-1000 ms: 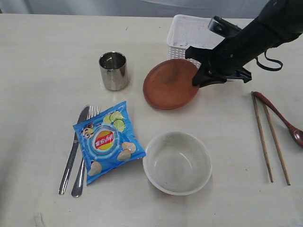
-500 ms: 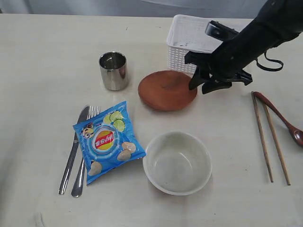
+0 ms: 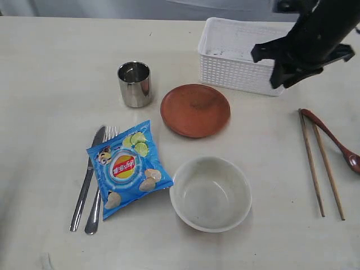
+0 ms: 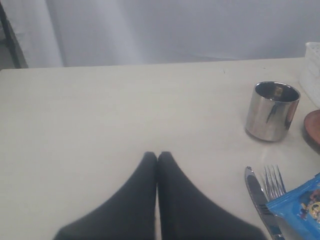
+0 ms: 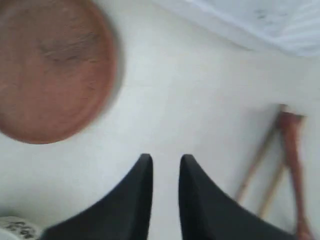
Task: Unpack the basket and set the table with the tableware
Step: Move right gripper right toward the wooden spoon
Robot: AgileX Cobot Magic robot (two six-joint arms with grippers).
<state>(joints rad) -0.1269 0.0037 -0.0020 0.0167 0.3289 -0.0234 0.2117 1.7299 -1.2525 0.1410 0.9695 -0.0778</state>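
Observation:
The reddish-brown plate (image 3: pixel 195 109) (image 5: pixel 50 70) lies flat on the table (image 3: pixel 56 56), just in front of the white basket (image 3: pixel 236 53). My right gripper (image 3: pixel 284 79) (image 5: pixel 165 160) hangs open and empty above the basket's right end, away from the plate. The steel cup (image 3: pixel 135 84) (image 4: pixel 272 111) stands left of the plate. Knife (image 3: pixel 87 177) and fork (image 3: pixel 100 191) lie at the left, the off-white bowl (image 3: pixel 211 193) at the front. Chopsticks (image 3: pixel 320 163) and spoon (image 3: pixel 332 138) lie at the right. My left gripper (image 4: pixel 157 155) is shut over bare table, empty.
A blue chip bag (image 3: pixel 129 169) lies between the cutlery and the bowl, overlapping the fork. The basket's inside looks empty from the exterior view. A grey wall runs behind the table's far edge.
The plate, tilted in my right gripper a second ago, now lies flat on the table. The right gripper let go of it and moved up and right toward the basket.

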